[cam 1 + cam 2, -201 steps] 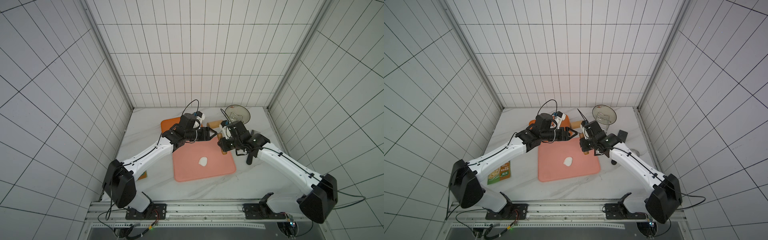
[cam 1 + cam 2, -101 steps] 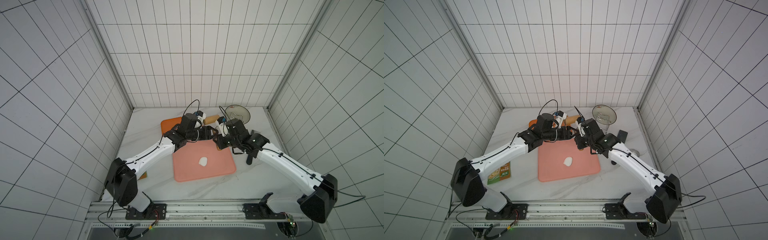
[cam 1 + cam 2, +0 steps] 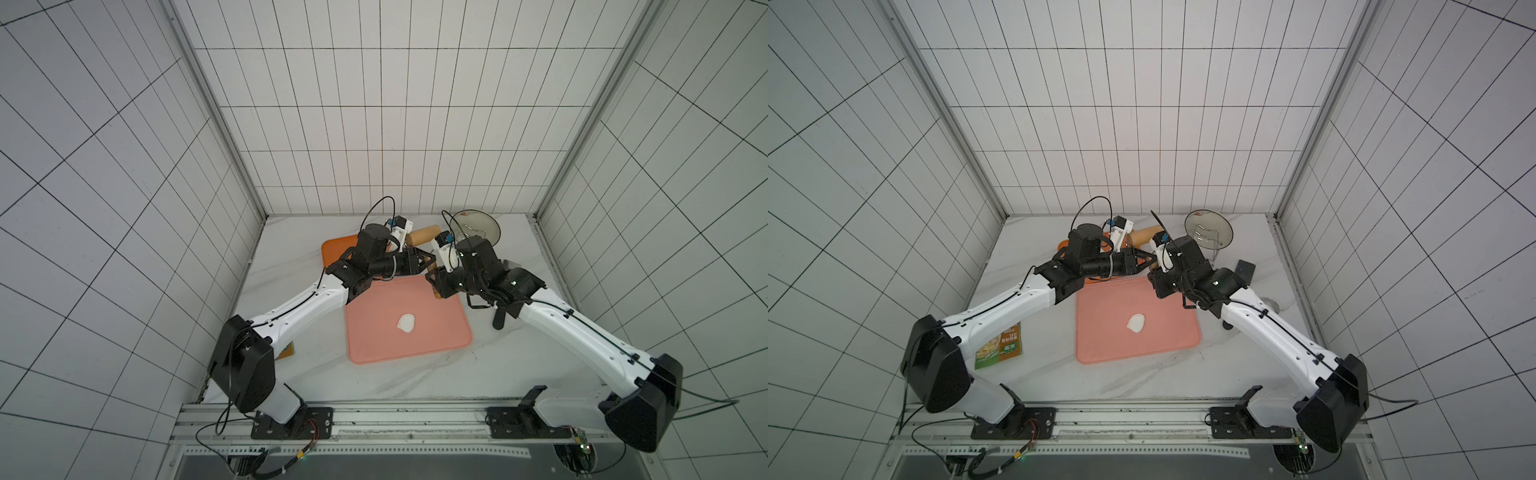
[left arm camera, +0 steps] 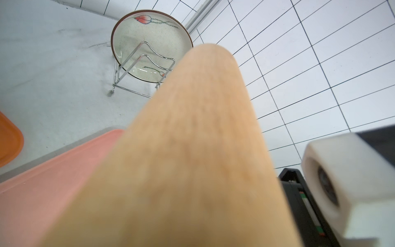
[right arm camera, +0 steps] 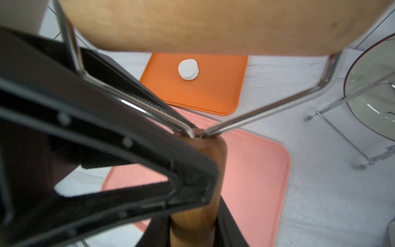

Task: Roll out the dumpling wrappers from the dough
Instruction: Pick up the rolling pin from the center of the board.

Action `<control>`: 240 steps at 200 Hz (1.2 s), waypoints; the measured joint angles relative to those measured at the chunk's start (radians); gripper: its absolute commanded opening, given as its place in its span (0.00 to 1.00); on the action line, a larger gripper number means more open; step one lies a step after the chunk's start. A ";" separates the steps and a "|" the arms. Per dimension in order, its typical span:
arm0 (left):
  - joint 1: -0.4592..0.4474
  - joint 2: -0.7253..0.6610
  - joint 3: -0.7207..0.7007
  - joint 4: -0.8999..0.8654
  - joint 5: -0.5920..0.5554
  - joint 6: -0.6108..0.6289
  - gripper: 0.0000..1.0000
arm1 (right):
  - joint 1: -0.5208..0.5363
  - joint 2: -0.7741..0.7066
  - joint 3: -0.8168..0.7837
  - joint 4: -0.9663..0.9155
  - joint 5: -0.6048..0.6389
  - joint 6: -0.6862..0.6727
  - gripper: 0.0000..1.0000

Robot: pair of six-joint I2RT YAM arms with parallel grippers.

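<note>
Holding anything, that right hand (image 3: 434, 282)?
— Yes. It is closed on the brown handle (image 5: 213, 154) of the wooden roller (image 3: 423, 235), gripping low on the handle. The roller hangs in the air over the far edge of the pink mat (image 3: 374, 340).

And the left hand (image 3: 428, 266)?
— It reaches in from the left. Its black fingers (image 5: 106, 128) sit either side of the handle's top, where the two wire arms (image 5: 267, 111) meet, and they touch it there. The gap between them is narrow, but whether they truly pinch the handle I cannot tell.

Where is the dough (image 3: 406, 323)?
— It is a small white lump lying on the mat, at about its middle and apart from both hands. It shows in both top views.

Any wrappers (image 5: 188, 69)?
— A short stack of round white discs lies on the orange tray (image 5: 213, 89). The tray rests on the tabletop (image 3: 415, 382) just beside the mat's far left corner.

Anything else?
— A plate (image 4: 149, 36) leans in a wire rack (image 4: 145, 55) at the far right, and a printed packet (image 3: 1000, 347) lies at the near left.
</note>
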State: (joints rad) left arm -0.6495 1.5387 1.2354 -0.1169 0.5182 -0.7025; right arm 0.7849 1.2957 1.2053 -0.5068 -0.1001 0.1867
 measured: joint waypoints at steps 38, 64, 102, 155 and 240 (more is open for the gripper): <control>0.006 0.003 0.000 0.002 0.021 0.000 0.29 | 0.000 -0.002 -0.001 -0.003 -0.001 -0.003 0.10; 0.008 0.006 0.000 0.017 0.042 -0.006 0.44 | 0.000 -0.006 -0.001 -0.009 -0.012 -0.011 0.10; 0.009 0.006 -0.001 0.023 0.061 -0.009 0.31 | -0.004 -0.015 -0.001 -0.015 -0.018 -0.022 0.10; 0.010 0.009 -0.002 0.024 0.068 -0.007 0.00 | -0.006 -0.019 -0.001 -0.022 -0.020 -0.028 0.16; 0.010 0.011 -0.021 -0.004 0.075 -0.021 0.00 | -0.005 -0.063 -0.008 0.015 -0.036 -0.041 0.55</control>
State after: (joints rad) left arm -0.6392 1.5497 1.2140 -0.1207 0.5930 -0.7231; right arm 0.7795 1.2324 1.1969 -0.4915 -0.1360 0.1459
